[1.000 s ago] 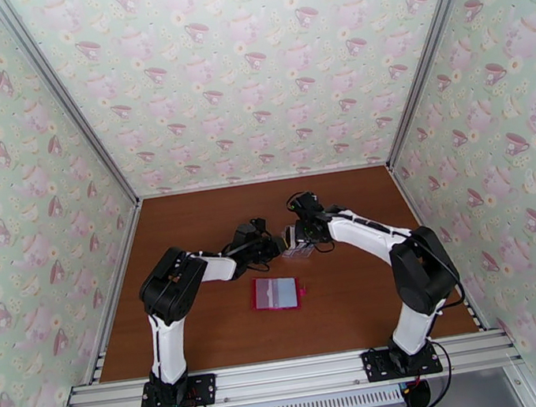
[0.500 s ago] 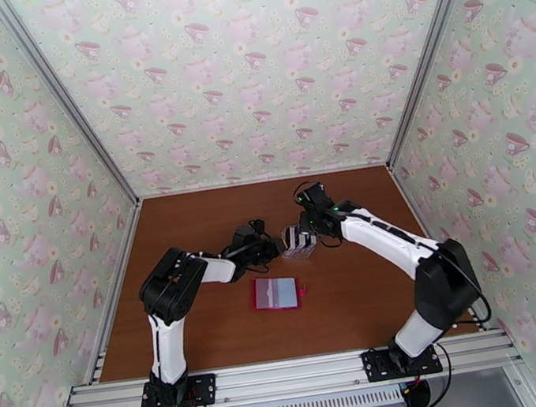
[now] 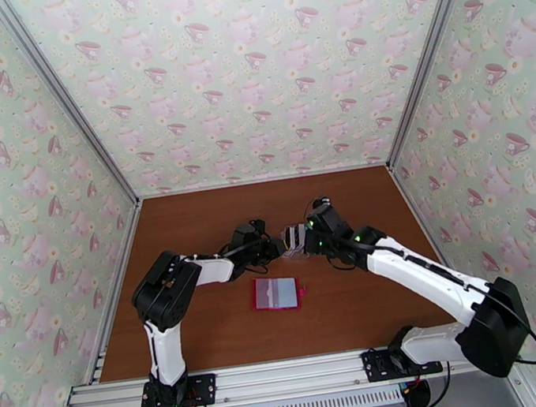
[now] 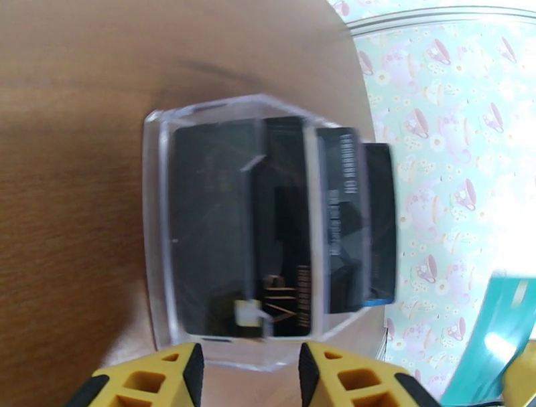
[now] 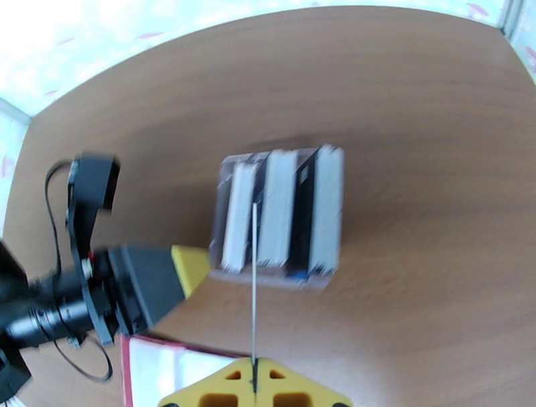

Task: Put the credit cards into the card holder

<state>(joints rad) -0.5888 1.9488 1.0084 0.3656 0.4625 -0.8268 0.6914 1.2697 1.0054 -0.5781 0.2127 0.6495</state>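
Observation:
Several credit cards (image 5: pixel 315 207), black and white, stand on edge in a clear plastic rack (image 3: pixel 296 242) mid-table. My right gripper (image 5: pixel 254 385) is shut on one thin credit card (image 5: pixel 254 288), seen edge-on just above the rack; its teal face (image 4: pixel 499 335) shows in the left wrist view. From the left, my left gripper (image 4: pixel 248 375) sits at the rack's side with its yellow fingers (image 5: pixel 187 266) apart, and nothing is held. The red card holder (image 3: pixel 277 293) lies open on the table, pale pockets up, in front of the rack.
Patterned walls close in the brown table (image 3: pixel 206 217) on three sides. Both arms meet at the rack (image 5: pixel 278 214), the left gripper (image 3: pixel 273 249) and the right gripper (image 3: pixel 314 234) flanking it. A metal rail (image 3: pixel 292 376) runs along the near edge.
The right arm's elbow has swung down to the near right, and its gripper has drawn back a little from the rack with the card. The left fingers have spread slightly.

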